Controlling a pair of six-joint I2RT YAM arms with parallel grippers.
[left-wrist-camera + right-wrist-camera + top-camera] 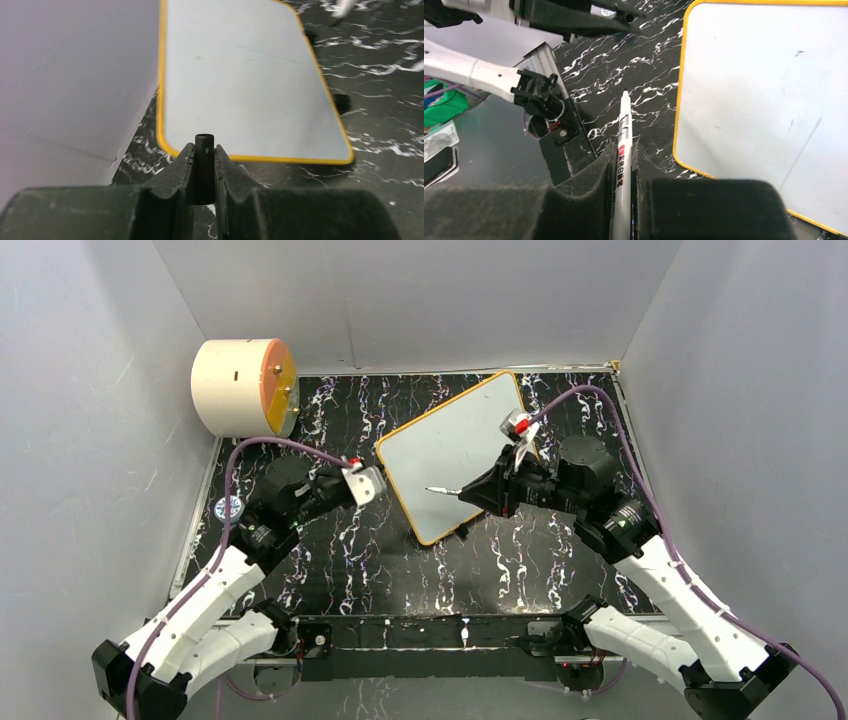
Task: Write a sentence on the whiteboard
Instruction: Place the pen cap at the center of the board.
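Observation:
The whiteboard [452,440] lies flat and skewed on the black marbled table, its orange-yellow frame around a blank face with faint smudges [240,75] [764,90]. My right gripper [482,492] [624,150] is shut on a white marker [445,489] [624,125], uncapped, with its tip pointing left over the board's lower left part. The tip does not touch the board. My left gripper [383,480] [204,150] sits just off the board's left corner, shut on a small black cap [204,160].
A cream cylinder with an orange face [240,385] stands at the back left corner. Grey walls close in the table on three sides. The left arm [474,70] reaches in close to the marker's tip.

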